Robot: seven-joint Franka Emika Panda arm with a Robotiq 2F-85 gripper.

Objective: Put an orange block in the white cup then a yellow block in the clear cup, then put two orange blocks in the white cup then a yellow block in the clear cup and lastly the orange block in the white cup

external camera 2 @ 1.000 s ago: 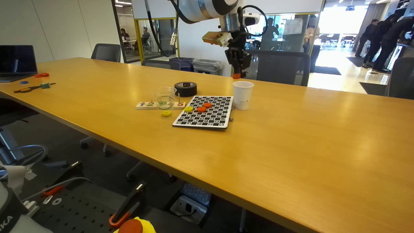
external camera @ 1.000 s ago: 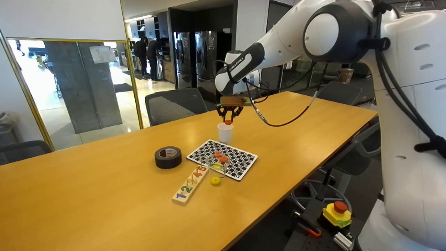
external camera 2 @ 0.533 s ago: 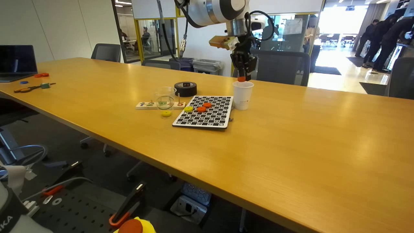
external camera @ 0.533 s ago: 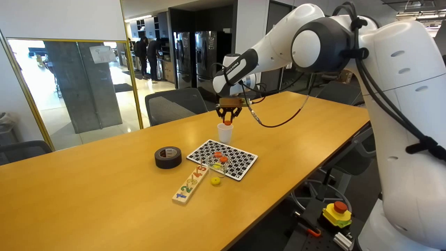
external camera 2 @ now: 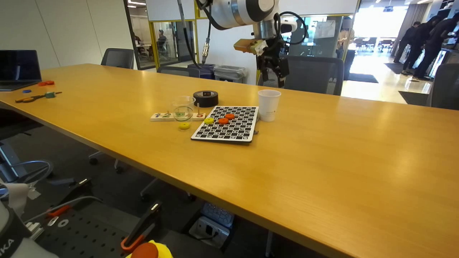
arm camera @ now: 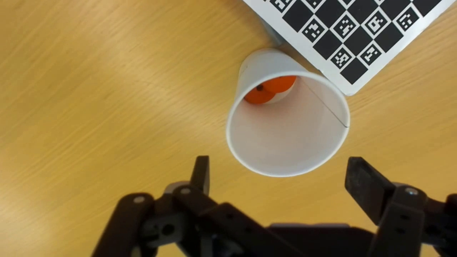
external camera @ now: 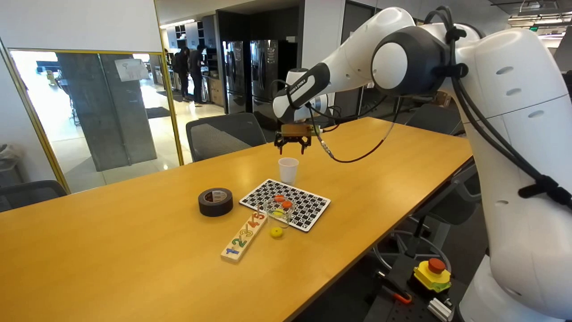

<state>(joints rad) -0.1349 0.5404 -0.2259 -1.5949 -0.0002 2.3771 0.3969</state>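
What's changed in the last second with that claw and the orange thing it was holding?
In an exterior view the gripper moved slightly right, towards the white cup. It opened and let go, apparently dropping one of the two orange blocks the wrist view shows inside. The clear cup, yellow blocks, checkered board and the orange pair on it look unmoved.

Under the matt gripper (external camera: 292,151), the white cup (external camera 2: 268,106) looks smooth and papery, the wood-grained table (external camera 2: 322,154) shiny. Farther from the gripper, the clear cup (external camera 2: 183,104) looks glossy.

White arm (external camera: 527,134), dark-grey joint ring (external camera: 422,58), black cables (external camera: 452,53), black jaws
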